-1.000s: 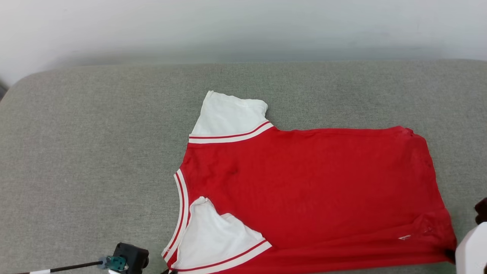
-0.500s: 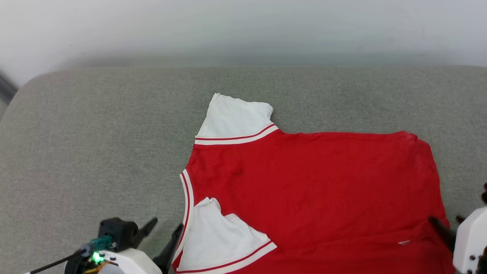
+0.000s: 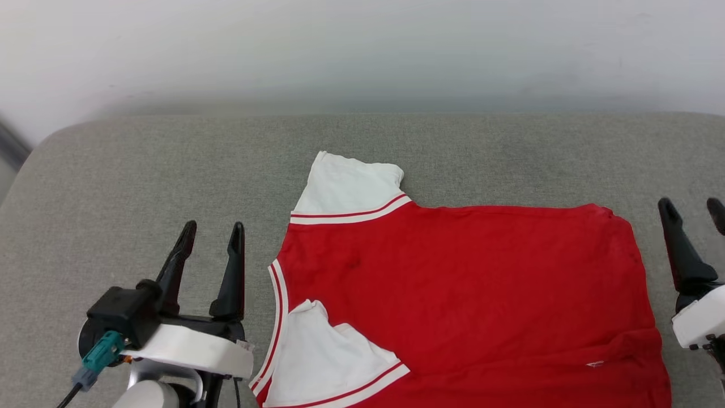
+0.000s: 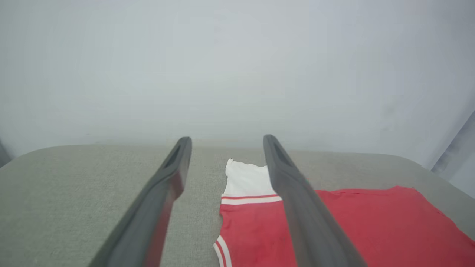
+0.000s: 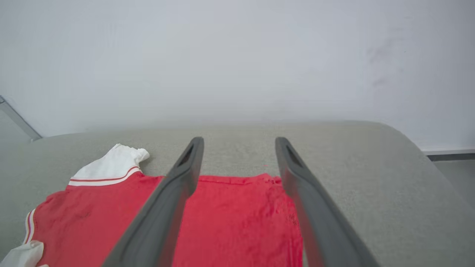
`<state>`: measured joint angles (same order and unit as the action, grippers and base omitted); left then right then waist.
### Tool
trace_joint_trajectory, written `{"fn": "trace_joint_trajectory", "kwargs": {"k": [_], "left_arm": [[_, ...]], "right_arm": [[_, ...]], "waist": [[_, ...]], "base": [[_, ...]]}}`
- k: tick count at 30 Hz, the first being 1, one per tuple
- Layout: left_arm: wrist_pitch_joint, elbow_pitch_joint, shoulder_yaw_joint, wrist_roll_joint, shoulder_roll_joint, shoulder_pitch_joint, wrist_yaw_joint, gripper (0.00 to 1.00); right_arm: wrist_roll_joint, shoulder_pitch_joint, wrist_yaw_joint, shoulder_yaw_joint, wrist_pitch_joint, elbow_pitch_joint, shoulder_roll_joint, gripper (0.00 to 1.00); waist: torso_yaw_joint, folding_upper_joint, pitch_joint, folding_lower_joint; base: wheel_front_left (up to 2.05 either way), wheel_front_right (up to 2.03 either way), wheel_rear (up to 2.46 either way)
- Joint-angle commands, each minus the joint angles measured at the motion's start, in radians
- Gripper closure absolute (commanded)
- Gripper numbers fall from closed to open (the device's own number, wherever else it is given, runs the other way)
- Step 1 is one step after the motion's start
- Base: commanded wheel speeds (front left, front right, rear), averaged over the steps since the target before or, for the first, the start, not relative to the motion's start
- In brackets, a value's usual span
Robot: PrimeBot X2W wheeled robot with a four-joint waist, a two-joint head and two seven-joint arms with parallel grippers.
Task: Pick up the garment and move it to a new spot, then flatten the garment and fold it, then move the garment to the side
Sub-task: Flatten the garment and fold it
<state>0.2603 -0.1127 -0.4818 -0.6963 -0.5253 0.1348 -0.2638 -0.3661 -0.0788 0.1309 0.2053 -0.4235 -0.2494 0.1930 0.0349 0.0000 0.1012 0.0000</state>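
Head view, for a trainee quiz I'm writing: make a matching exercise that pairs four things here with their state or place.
Things:
1. far sleeve
2. near sleeve
3. left claw
4. right claw

States:
A. open, beside the hem
B. folded onto the red body of the garment
C. sticking out onto the cushion
D. open, beside the collar

Pairs: 1-C, 2-B, 3-D, 4-A

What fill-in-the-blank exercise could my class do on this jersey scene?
1. The jersey has a red body and ___ sleeves.
2. It lies spread on a ___ cushion.
3. The left gripper and the right gripper both stand ___, holding nothing.

Missing words: white; grey; open.
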Motion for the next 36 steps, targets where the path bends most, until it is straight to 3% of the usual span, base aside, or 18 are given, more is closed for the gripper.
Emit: {"fn": "trace_joint_trajectory", "kwargs": {"k": [1, 9, 16, 20, 24, 31, 36], "left_arm": [[0.006, -0.024, 0.055, 0.044, 0.053, -0.031, 0.02, 0.0], [0.006, -0.022, 0.21, 0.165, 0.184, -0.093, 0.159, 0.0], [0.006, 0.025, 0.255, 0.209, 0.197, -0.051, 0.25, 0.0], [-0.01, 0.048, 0.259, 0.219, 0.148, 0.031, 0.3, 0.0], [-0.107, 0.056, 0.268, 0.196, 0.074, 0.158, 0.343, 0.0], [-0.445, 0.105, 0.177, 0.107, -0.081, 0.48, 0.39, 0.0], [-0.719, 0.189, 0.094, 0.006, -0.135, 0.681, 0.393, 0.0]], "right_arm": [[0.014, 0.009, 0.0, -0.008, 0.077, -0.01, -0.016, 0.0], [0.107, 0.047, 0.0, -0.044, 0.361, 0.022, -0.082, 0.0], [0.1, 0.024, 0.0, -0.072, 0.438, 0.067, -0.106, 0.0], [0.089, -0.011, 0.0, -0.073, 0.46, 0.073, -0.112, 0.0], [0.088, -0.042, 0.0, -0.08, 0.467, 0.071, -0.12, 0.0], [0.08, -0.1, 0.0, -0.1, 0.481, 0.069, -0.133, 0.0], [0.078, -0.137, 0.0, -0.148, 0.495, 0.075, -0.141, 0.0]], "waist": [[-0.003, 0.0, 0.004, 0.0], [-0.023, 0.0, 0.034, 0.0], [-0.05, 0.0, 0.078, 0.0], [-0.079, 0.0, 0.14, 0.0], [-0.108, 0.0, 0.212, 0.0], [-0.159, 0.0, 0.33, 0.0], [-0.206, 0.0, 0.39, 0.0]], "base": [[0.0, 0.0, 0.0], [0.0, 0.0, 0.0], [0.0, 0.0, 0.0], [0.0, 0.0, 0.0], [0.0, 0.0, 0.0], [0.0, 0.0, 0.0], [0.0, 0.0, 0.0]]}}
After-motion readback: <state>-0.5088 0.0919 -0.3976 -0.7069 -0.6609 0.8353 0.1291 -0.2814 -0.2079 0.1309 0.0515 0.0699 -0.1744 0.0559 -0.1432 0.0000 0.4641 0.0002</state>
